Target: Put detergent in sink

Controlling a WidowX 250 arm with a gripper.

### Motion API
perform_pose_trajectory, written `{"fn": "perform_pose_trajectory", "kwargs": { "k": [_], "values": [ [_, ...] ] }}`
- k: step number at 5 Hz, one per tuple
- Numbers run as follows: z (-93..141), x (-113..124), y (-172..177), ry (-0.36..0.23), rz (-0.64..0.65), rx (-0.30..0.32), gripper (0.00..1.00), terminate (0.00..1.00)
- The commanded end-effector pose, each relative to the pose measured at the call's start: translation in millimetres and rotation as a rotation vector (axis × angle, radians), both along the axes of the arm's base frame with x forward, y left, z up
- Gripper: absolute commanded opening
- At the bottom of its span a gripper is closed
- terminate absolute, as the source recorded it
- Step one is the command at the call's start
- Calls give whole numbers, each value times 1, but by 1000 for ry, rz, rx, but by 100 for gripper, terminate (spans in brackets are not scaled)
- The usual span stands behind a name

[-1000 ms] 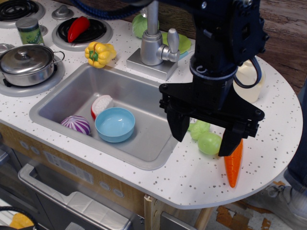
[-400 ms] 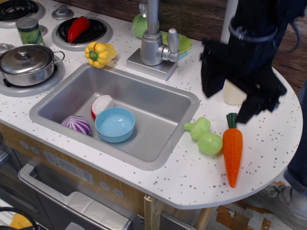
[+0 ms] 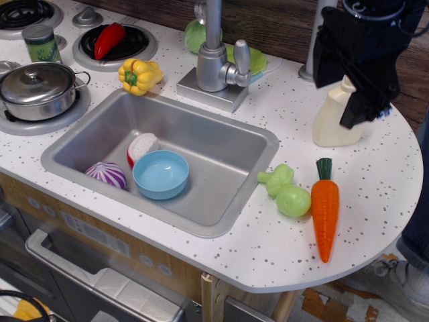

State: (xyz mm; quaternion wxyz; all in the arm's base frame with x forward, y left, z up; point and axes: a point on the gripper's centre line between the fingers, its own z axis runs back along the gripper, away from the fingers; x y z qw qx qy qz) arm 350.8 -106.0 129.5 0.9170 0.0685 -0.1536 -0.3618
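Observation:
The detergent (image 3: 332, 124), a cream-white bottle, stands upright on the white speckled countertop at the right, behind the carrot. My black gripper (image 3: 348, 84) is open above it; its fingers (image 3: 364, 100) stand on either side of the bottle's narrow neck and hold nothing. The sink (image 3: 221, 144), a brushed-steel basin, lies left of the bottle. It holds a blue bowl (image 3: 161, 174), a purple onion (image 3: 106, 175) and a red-and-white piece (image 3: 142, 146).
An orange carrot (image 3: 326, 209) and a green vegetable (image 3: 287, 191) lie between sink and counter edge. The faucet (image 3: 216, 64) stands behind the sink. A yellow pepper (image 3: 139, 75), a lidded pot (image 3: 38, 87), a green can (image 3: 41, 43) and a red pepper (image 3: 108, 40) are at the left.
My gripper has moved from low over the green vegetable and carrot up and back to the right, and now stands over the detergent's neck. The objects have not moved.

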Motion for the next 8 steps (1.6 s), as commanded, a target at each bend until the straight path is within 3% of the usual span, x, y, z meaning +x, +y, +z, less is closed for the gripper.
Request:
{"fn": "perform_pose_trajectory", "kwargs": {
  "k": [1, 2, 4, 7, 8],
  "values": [
    [13, 42, 9, -85, -108, -4, 100, 0],
    [12, 63, 10, -98, -136, -27, 100, 0],
    [-11, 82, 18, -145, -179, -64, 100, 0],
    [-57, 82, 17, -170, -176, -169, 100, 0],
    [-54, 81, 15, -162, -160, -169, 0, 0]
  ]
}}
